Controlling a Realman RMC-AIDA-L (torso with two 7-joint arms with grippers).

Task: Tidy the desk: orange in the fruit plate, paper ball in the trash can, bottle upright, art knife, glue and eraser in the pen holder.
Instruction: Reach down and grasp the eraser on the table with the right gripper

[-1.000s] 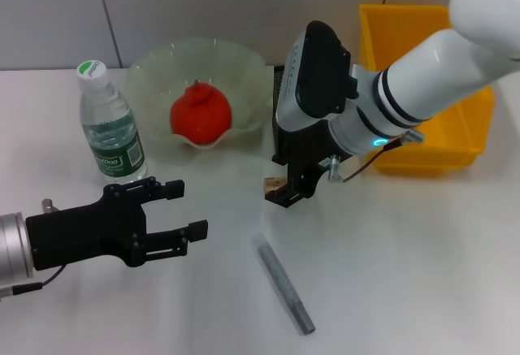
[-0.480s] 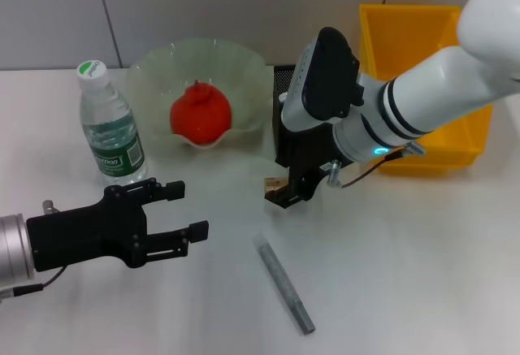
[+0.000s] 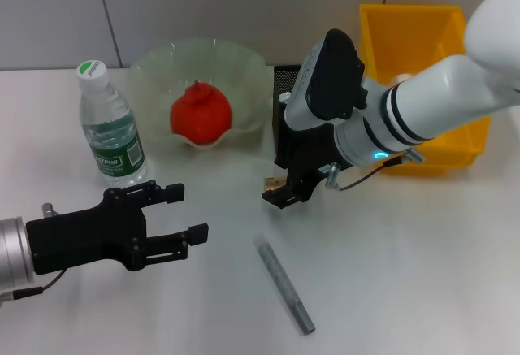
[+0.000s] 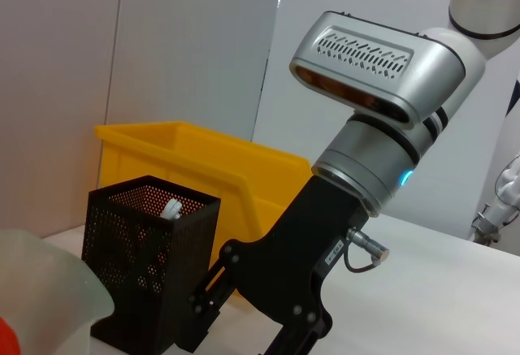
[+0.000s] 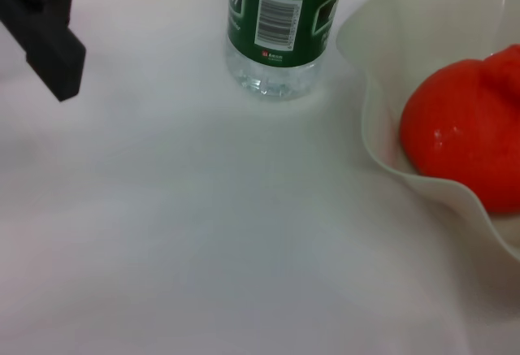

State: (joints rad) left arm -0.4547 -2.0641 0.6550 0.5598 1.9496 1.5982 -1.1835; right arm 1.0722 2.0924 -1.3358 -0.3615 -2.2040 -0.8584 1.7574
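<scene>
One eraser [image 3: 274, 183] between right gripper's open fingers beside pen holder [image 3: 282, 103]; left gripper [image 3: 180, 210] parked, fingers wide apart.

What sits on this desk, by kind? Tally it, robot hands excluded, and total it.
Containers: 3, wavy pale-green translucent bowl, square black mesh cup, rectangular yellow plastic bin
Fruit: 1, round red-orange pomegranate
Bottles: 1, clear green-labelled plastic bottle
Stationery: 2, long grey stick, small tan eraser block
Total: 7

Red-orange pomegranate [image 3: 200, 111] in pale-green fruit plate [image 3: 154, 71], bright-yellow trash can [image 3: 406, 30], black mesh pen holder [image 4: 150, 270] (green-labelled bottle [image 3: 110, 132]).
</scene>
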